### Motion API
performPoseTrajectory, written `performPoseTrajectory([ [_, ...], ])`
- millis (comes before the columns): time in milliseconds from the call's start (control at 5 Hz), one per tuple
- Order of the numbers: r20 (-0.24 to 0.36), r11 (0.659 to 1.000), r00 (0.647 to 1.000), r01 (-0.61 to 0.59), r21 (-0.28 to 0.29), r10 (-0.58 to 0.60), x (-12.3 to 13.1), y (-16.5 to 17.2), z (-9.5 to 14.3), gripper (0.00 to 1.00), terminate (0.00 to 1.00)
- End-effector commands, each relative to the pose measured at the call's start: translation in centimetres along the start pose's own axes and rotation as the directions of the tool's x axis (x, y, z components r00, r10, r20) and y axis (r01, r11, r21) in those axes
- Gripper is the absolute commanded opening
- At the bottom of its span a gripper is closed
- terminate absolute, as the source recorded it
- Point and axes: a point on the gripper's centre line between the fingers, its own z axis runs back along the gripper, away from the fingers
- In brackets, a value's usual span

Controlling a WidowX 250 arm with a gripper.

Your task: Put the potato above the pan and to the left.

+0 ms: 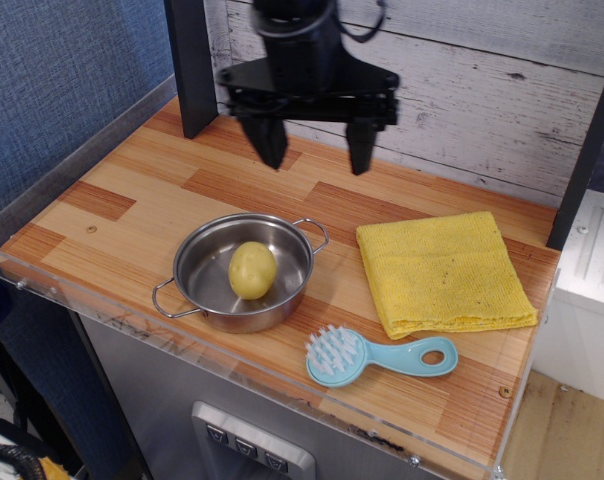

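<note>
A pale yellow-green potato (pixel 252 270) lies inside the shiny steel pan (pixel 202 262), which sits near the front left of the wooden table and has two wire loop handles. My gripper (pixel 318 162) hangs in the air above the table behind the pan, its two dark fingers spread wide apart and empty. It is well above and behind the potato, touching nothing.
A folded yellow cloth (pixel 444 271) lies to the right of the pan. A light blue brush (pixel 377 356) lies near the front edge. A dark post (pixel 190 66) stands at the back left. A plank wall (pixel 502 90) closes the back.
</note>
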Motion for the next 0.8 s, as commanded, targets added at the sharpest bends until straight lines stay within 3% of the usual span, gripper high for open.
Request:
performPoseTrajectory([
  [0, 0.0, 0.986, 0.988, -0.155, 0.065, 0.156, -1.9, 3.4, 0.0, 1.0, 0.0],
  [400, -0.073, 0.97, 0.975, -0.199, 0.136, 0.211, -4.1, 5.6, -2.8, 1.0, 0.0],
  [600, -0.08, 0.967, 0.973, -0.201, 0.159, 0.215, -4.4, 6.1, -3.8, 1.0, 0.0],
])
